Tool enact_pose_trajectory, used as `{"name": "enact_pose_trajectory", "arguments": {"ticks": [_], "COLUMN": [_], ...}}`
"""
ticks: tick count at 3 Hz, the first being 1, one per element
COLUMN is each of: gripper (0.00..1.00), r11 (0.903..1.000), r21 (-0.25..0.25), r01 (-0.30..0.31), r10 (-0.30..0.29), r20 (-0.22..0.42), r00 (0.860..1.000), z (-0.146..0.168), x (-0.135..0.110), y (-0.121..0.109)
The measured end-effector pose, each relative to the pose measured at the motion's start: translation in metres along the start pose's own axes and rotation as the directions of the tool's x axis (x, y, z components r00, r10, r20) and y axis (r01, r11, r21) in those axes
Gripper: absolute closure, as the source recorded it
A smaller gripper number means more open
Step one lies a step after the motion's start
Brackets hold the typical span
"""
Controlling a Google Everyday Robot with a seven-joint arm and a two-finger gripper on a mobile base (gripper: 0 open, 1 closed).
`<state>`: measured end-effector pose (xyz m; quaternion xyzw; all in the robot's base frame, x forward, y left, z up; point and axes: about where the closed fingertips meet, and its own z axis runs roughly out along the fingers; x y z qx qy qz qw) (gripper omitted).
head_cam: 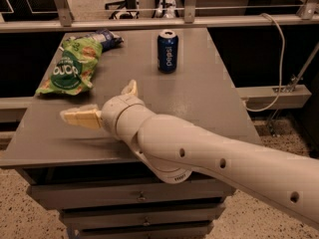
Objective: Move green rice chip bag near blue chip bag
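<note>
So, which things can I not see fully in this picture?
Camera view:
- Blue bag: left end hidden behind the green bag.
- Table: front edge partly covered by the arm.
- Arm: cut off by the right edge.
- Claw, open above the table's front left: hides the surface beneath it.
</note>
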<state>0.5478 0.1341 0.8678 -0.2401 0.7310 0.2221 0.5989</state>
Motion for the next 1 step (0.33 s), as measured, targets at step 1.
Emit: {"name": "enact_pose_trajectory", "arguments": {"ticks": [1], "gripper": [0.0], "r11": [1.0], "r21": [0.0], "r01": [0.0], "r10": [0.0], "r20": [0.0], "r00": [1.0], "z": [0.0], "x": [0.0], "y": [0.0]}}
